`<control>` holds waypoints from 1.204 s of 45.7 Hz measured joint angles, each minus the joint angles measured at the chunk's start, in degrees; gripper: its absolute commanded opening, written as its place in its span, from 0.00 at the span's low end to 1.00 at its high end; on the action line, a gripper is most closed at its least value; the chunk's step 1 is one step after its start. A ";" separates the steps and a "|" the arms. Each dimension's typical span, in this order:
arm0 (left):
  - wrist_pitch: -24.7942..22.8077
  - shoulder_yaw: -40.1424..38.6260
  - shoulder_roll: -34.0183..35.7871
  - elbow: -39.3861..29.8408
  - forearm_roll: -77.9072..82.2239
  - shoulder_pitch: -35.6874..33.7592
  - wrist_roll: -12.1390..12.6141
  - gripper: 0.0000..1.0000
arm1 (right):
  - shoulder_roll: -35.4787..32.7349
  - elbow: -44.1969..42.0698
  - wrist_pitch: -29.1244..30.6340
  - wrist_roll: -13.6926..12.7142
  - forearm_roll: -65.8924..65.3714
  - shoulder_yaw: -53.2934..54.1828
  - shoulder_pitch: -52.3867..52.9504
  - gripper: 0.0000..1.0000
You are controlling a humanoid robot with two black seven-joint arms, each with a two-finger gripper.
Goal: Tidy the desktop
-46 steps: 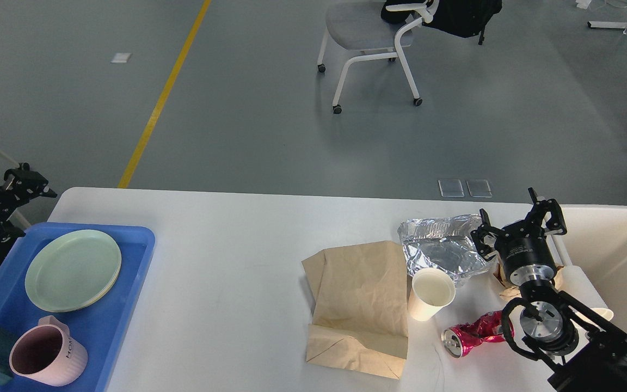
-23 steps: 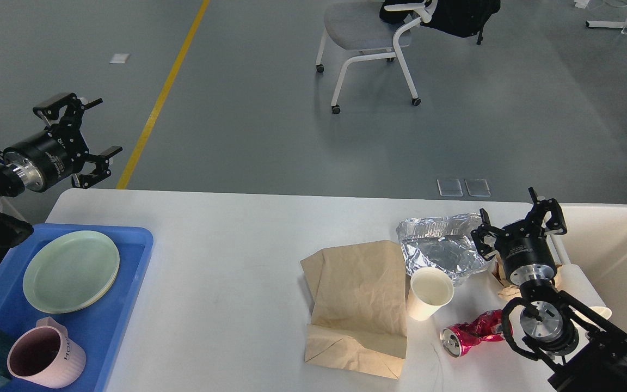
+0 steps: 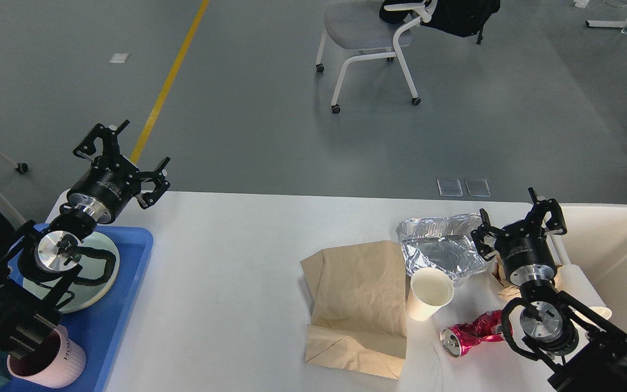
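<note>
left gripper (image 3: pixel 122 158) fingers spread wide, holding nothing, up over the far-left corner of the desktop (image 3: pixel 226 272), just past the far edge of the blue tray (image 3: pixel 123 305). left arm crosses over the tray and covers part of the pale green plate (image 3: pixel 98 286). pink mug (image 3: pixel 55 359) at the tray's near end, partly behind the arm.

right gripper (image 3: pixel 520 220) also spread, nothing between the fingers, at the right side of the desktop betw crumpled foil (image 3: pixel 441 247) on its left and the cream-white bin (image 3: pixel 618 256) on its right. crumpled brown paper scrap (image 3: pixel 501 277) peeks out behind its wrist.

desktop = big white top filling the lower part of the view, tray on its left end, bin at its right end. mid-right: flat brown paper bag (image 3: pixel 360 305), white paper cup (image 3: pixel 430 294) upright, touching the bag's right edge and just near of the foil. crushed pink can (image 3: pixel 468 333) lying on its side, near-right of the cup, next to the right arm's wrist joint.

bg: grey floor w/ yellow line (image 3: pixel 166 87), white-frame chair (image 3: pixel 370 41) far centre.
</note>
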 measured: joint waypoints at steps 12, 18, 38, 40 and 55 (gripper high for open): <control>0.65 -12.43 -6.26 -4.69 8.84 11.88 -0.13 0.96 | 0.00 0.00 0.00 0.00 0.00 0.00 0.00 1.00; 0.28 -14.89 -8.87 -4.72 11.25 13.03 -0.13 0.96 | 0.00 0.00 0.00 0.00 0.00 0.00 0.00 1.00; -8.28 -14.54 -10.58 -3.49 10.99 13.20 -5.56 0.96 | 0.01 0.00 0.00 0.01 0.00 0.00 0.00 1.00; -7.69 -14.57 -10.58 -3.05 10.89 13.19 -5.50 0.96 | 0.01 0.00 0.00 0.01 0.00 0.00 0.00 1.00; -6.67 -16.08 -10.67 -1.07 10.63 13.24 -4.16 0.96 | 0.01 0.00 0.00 0.02 0.00 0.00 0.00 1.00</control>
